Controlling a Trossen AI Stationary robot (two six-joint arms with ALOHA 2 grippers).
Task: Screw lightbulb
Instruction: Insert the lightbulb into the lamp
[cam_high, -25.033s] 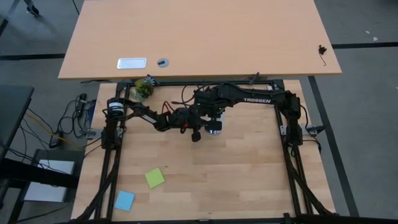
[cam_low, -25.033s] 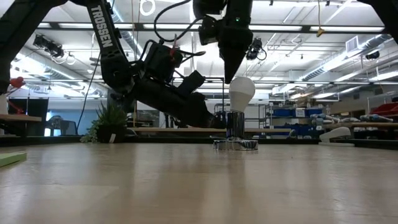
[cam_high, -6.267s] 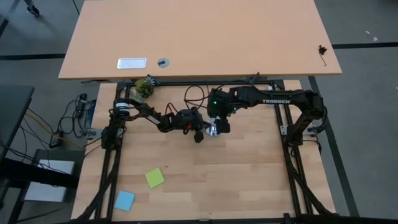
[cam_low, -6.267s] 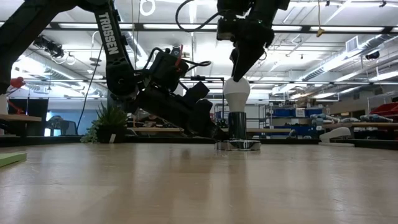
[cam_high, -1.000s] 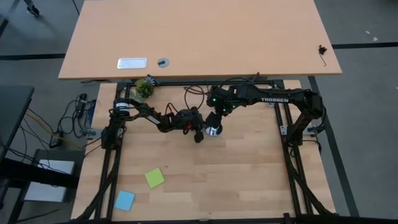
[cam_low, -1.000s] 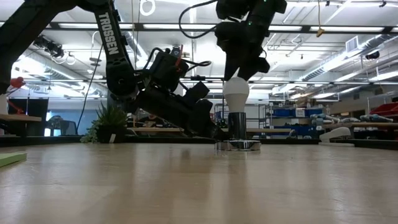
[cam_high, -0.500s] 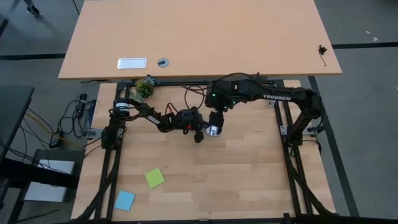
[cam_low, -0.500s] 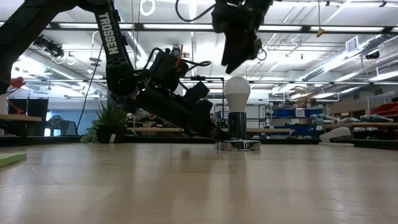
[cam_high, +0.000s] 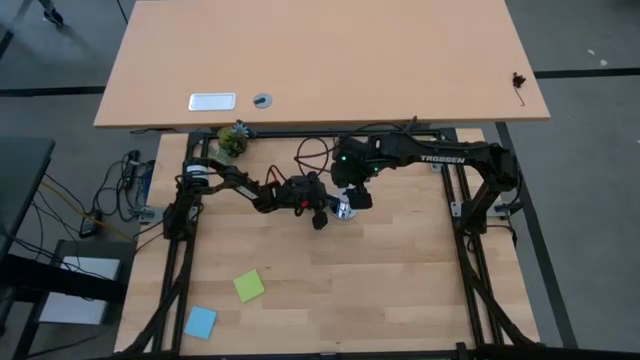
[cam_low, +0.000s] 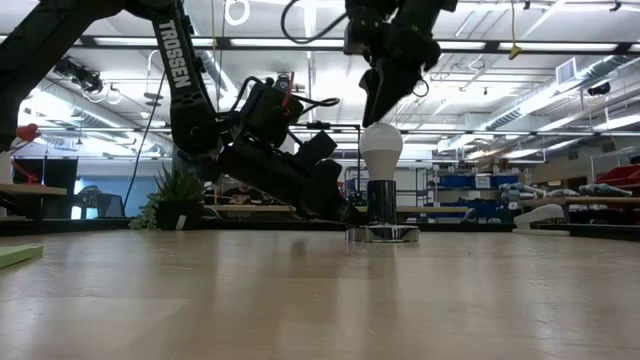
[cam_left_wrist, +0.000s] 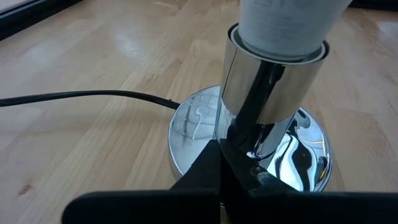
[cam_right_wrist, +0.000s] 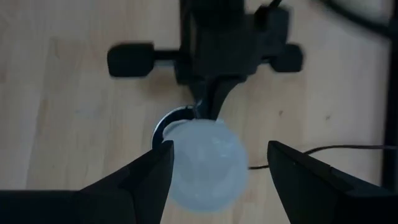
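The white lightbulb (cam_low: 381, 148) stands upright with its base in a chrome socket (cam_low: 381, 205), whose round disc base (cam_left_wrist: 186, 134) rests on the wooden table. A black cord (cam_left_wrist: 81, 96) runs off from the disc. My right gripper (cam_right_wrist: 221, 149) hangs open just above the bulb (cam_right_wrist: 202, 165), pointing down, one finger on either side of the dome; I cannot tell if a fingertip (cam_low: 371, 118) grazes it. My left gripper (cam_left_wrist: 221, 155) is shut, low at the socket's foot on its left side (cam_high: 320, 212). My left gripper has its shut fingertips against the foot of the socket's chrome stem (cam_left_wrist: 249, 146), where the stem meets the disc base. The fingers come from the table's left, slanting down. The socket stands upright with its disc flat on the table.
A green sticky note (cam_high: 249, 286) and a blue one (cam_high: 200, 322) lie near the table's front left. A small plant (cam_high: 232, 140) stands at the far left corner. A black frame (cam_high: 470, 260) borders the table, and a larger desk (cam_high: 320, 60) lies beyond it.
My right gripper has let go of the bulb's dome, risen a little clear of it and rolled about its own pointing line above the bulb. The bulb and socket stand where they were.
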